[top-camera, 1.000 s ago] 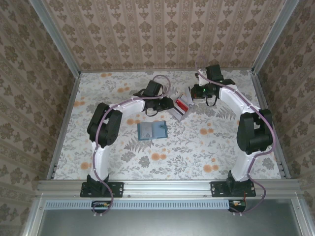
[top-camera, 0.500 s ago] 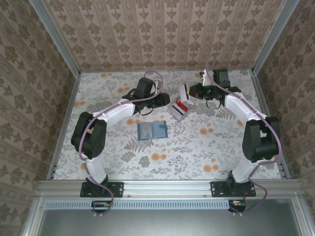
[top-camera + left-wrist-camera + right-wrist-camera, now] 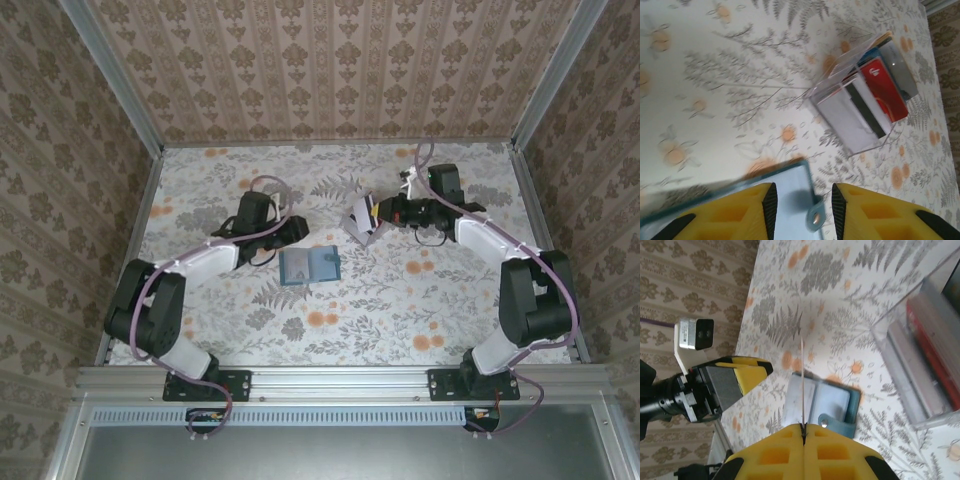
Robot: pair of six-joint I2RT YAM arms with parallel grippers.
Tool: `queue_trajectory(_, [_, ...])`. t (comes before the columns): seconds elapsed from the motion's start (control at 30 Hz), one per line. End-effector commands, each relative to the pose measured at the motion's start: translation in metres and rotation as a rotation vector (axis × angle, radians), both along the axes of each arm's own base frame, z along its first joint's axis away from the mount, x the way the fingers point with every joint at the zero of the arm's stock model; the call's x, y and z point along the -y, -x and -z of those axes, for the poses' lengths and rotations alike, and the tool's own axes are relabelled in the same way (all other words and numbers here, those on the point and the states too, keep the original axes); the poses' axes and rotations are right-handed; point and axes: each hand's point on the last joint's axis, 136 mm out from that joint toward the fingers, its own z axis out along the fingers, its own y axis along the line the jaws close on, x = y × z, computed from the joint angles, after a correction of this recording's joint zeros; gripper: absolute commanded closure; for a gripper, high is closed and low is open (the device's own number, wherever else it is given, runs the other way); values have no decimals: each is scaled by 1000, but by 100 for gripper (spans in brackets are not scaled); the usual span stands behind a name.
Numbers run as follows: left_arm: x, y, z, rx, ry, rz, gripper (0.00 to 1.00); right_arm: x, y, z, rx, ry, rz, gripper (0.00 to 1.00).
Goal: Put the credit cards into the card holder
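While the right claw (image 3: 803, 429) has its yellow fingers (image 3: 840, 452) pressed together on a thin card (image 3: 802, 385), which stands edge-on straight out from the tips, the left claw (image 3: 801, 192) has its own fingers apart with nothing between them. In the right wrist view the card holder (image 3: 822, 402) lies open and flat on the flowered table (image 3: 330, 330) just beyond the right claw's tips. Its paler inside faces up, its snap tab (image 3: 826, 423) is nearest the claw, and the clamped card lines up with its left part. To the right of this claw, near the holder but apart from it, sits a clear box (image 3: 890, 340) with the other credit cards (image 3: 935, 370) standing in it on edge, a red one among pale ones. Farther out and to the left of the right claw, the left claw shows, its tips pointing toward the holder without touching it.

From the left wrist, the holder's teal rim and snap tab lie right under the gap between the parted fingers. The clear box lies well ahead and to the right of them, with white, dark-striped, red and grey cards inside.

From above, both claws are well above the table. The left one is just beside the holder's far left corner and the right one just beside the box; whether that claw touches the box cannot be told
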Motion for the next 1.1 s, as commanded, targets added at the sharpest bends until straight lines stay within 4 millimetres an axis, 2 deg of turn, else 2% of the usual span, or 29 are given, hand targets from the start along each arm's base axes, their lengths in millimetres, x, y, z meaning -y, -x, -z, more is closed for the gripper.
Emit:
queue_trajectory(0.0, [-24, 3, -11, 39, 18, -63, 62, -22, 19, -10, 6, -66, -82, 98])
queue_trajectory(0.17, [-58, 28, 7, -10, -86, -125, 62, -49, 45, 16, -60, -54, -151, 98])
queue_trajectory(0.4, [-63, 47, 35, -104, -89, -124, 63, -90, 66, 54, -148, -59, -199, 98])
queue_trajectory(0.6, [-59, 51, 51, -166, -93, -100, 66, -103, 61, 85, -209, -49, -149, 98])
queue_trajectory(0.83, [-60, 55, 79, -243, -137, -88, 69, -121, 57, 99, -228, -53, -166, 98])
queue_trajectory(1.07, [-61, 57, 99, -290, -148, -98, 70, -124, 53, 113, -253, -38, -167, 98])
